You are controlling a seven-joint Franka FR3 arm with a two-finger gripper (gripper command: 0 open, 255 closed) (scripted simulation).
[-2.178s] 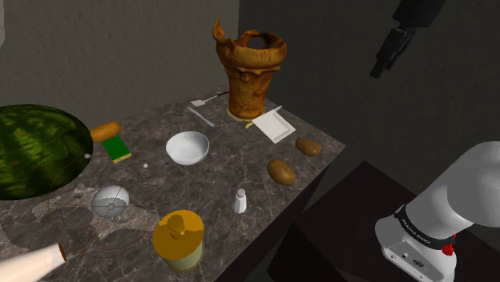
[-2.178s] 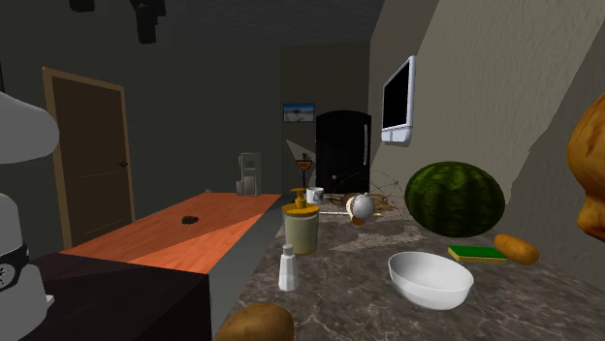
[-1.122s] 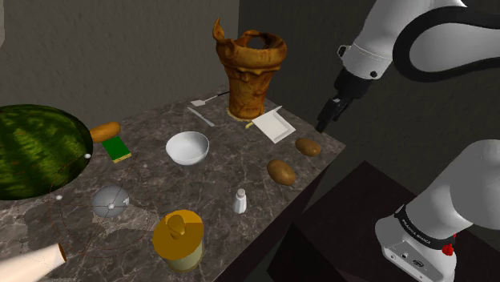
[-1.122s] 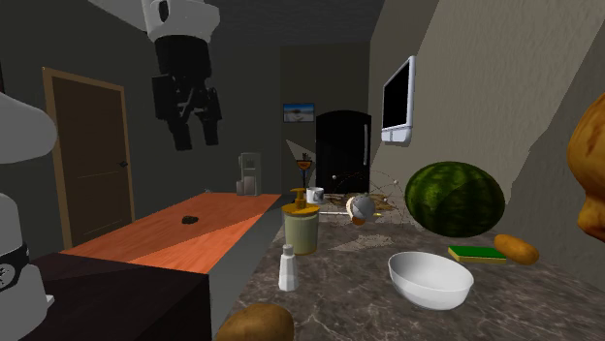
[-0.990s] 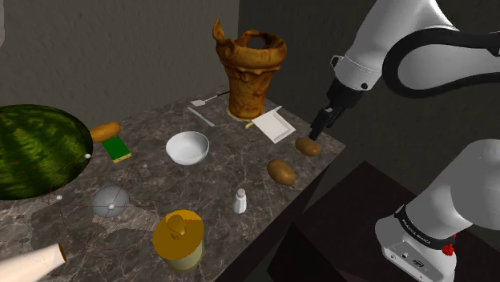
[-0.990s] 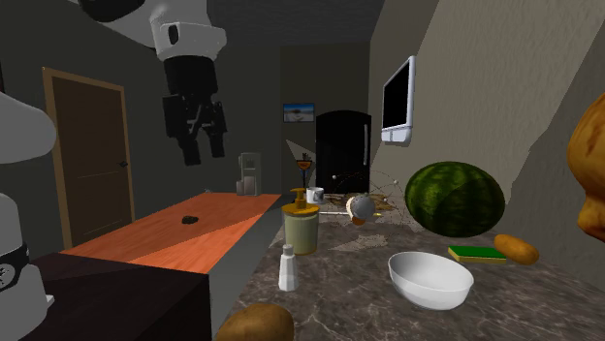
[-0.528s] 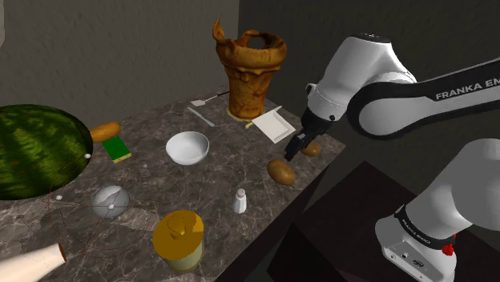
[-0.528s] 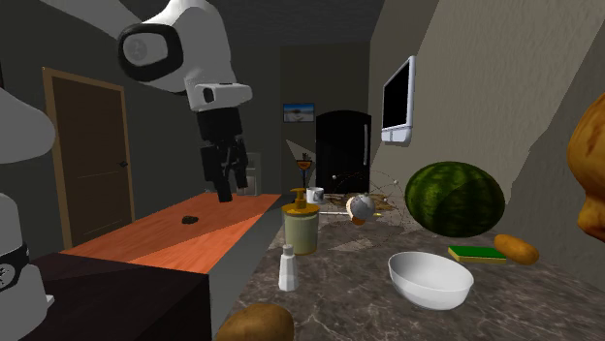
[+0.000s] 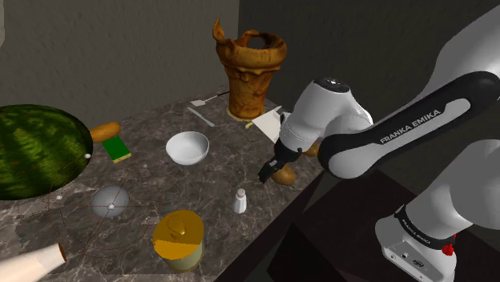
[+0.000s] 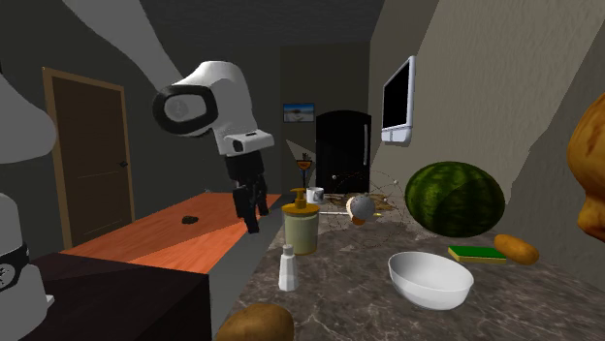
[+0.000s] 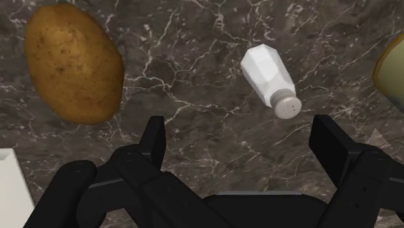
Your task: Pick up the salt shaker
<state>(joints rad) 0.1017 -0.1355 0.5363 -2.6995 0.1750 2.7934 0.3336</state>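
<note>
jaws: were wide apart, empty, on black two-finger gripper (image 11: pixel 241 133) above dark marbled countertop (image 11: pixel 194 39) | target: small white faceted salt shaker, grey cap (image 11: pixel 269 79), stood upright just ahead, untouched, near brown oval potato (image 11: pixel 73 61) | step: approach | next: probably centre over shaker, descend, close

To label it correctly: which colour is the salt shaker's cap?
Grey, on a white body; the salt shaker shows best in the wrist view.

one brand name is showing on the arm (image 9: pixel 340 112)
white capitals spelling "franka emika" are running along its dark link (image 9: pixel 405 130) in the shoulder view; tiny marks on the white base (image 9: pixel 413 240) are showing too small to read.
</note>
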